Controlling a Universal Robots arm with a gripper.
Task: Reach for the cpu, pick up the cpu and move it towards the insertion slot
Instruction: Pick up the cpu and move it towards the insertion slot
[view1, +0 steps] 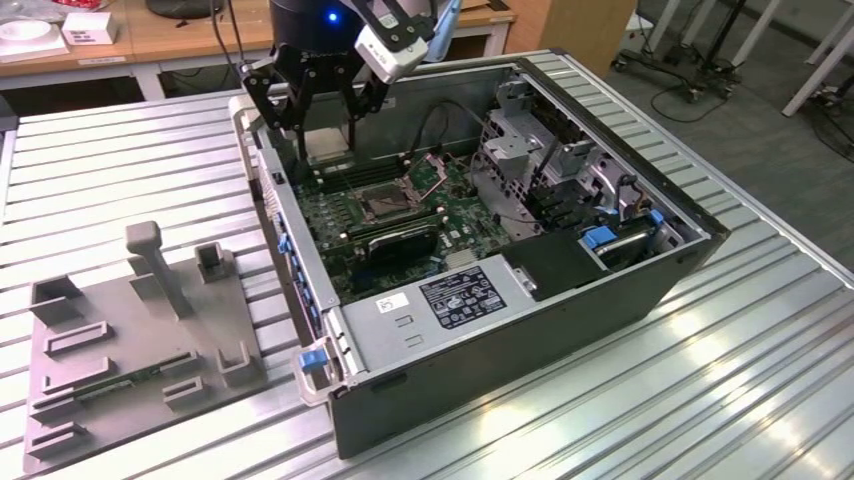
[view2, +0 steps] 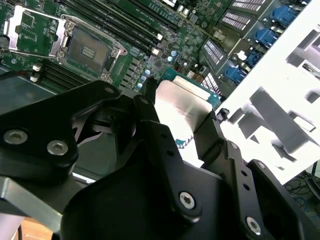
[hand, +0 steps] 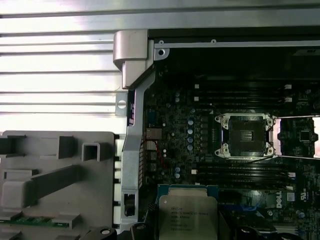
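Observation:
My gripper (view1: 328, 135) hangs over the far end of the open computer case, shut on the cpu (view1: 327, 152). In the second wrist view the cpu (view2: 181, 102) shows its silvery top, clamped by its edges between the black fingers (view2: 150, 107). The first wrist view shows the cpu (hand: 187, 212) with its printed lid. The insertion slot (view1: 380, 205) is a silver-framed square socket with a dark centre on the green board, with its cover plate swung open. It lies a short way from the held chip in both wrist views (view2: 90, 50) (hand: 245, 136). The chip is above the board, apart from the socket.
Long black memory slots (hand: 240, 172) flank the socket. The case wall (hand: 131, 145) stands close beside the gripper. A grey fixture plate (view1: 120, 340) with a green strip lies at the exterior view's left on the ribbed table. The power supply (view1: 454, 300) and drive cage (view1: 534, 160) fill the rest of the case.

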